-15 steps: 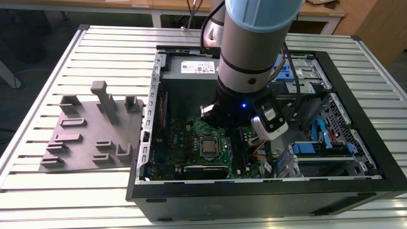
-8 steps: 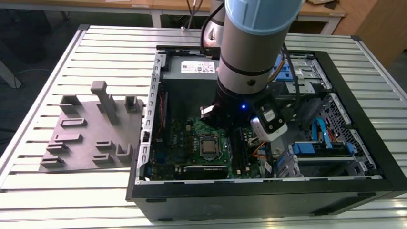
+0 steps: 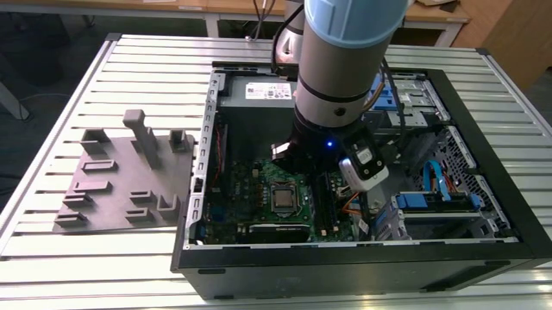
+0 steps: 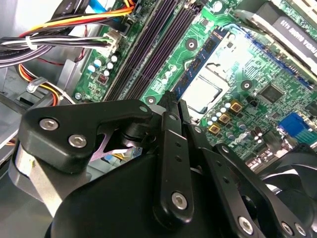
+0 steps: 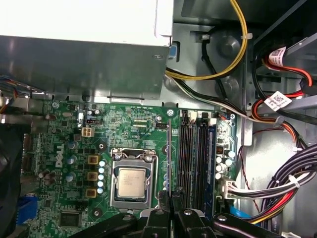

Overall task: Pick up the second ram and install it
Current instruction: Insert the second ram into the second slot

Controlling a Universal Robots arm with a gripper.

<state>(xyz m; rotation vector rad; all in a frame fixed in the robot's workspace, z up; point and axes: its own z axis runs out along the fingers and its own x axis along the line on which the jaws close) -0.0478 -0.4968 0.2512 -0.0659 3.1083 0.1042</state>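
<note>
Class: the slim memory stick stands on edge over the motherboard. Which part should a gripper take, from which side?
Best take the second ram by its upper long edge at mid-length, from above, pinching both flat faces, as the gripper does. It is thin, and its lower edge must stay free for the slots.

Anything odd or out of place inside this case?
Nothing looks damaged or spilled. The gripper holds the second ram edge-on over the motherboard, beside the memory slots. The processor sits bare, with no cooler.
</note>
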